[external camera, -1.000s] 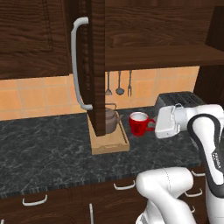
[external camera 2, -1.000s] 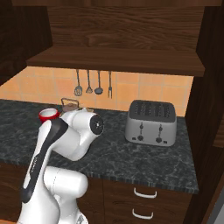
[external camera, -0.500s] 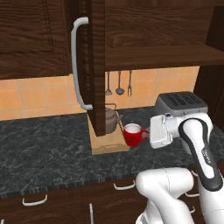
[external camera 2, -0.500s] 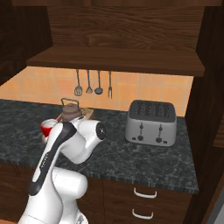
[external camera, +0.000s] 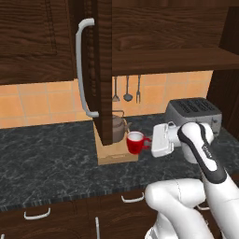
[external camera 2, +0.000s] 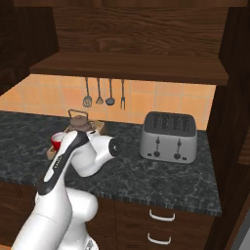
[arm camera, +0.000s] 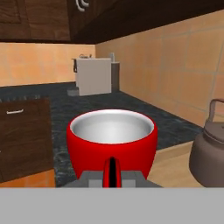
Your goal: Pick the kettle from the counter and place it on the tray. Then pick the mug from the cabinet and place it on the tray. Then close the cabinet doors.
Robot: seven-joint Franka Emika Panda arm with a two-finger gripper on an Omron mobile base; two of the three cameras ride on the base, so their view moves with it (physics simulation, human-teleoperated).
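Gripper (external camera: 150, 142) clamped on mug (external camera: 135, 142) handle: lower it level onto tray (external camera: 116, 157), clear of kettle (external camera: 118, 128), then release.

The dark marbled counter (external camera: 51, 158) carries a wooden tray (external camera: 116, 156) near the wall — the kettle (external camera: 119, 127) stands on that tray — and a silver toaster (external camera 2: 168, 136) sits further along, well apart from it.
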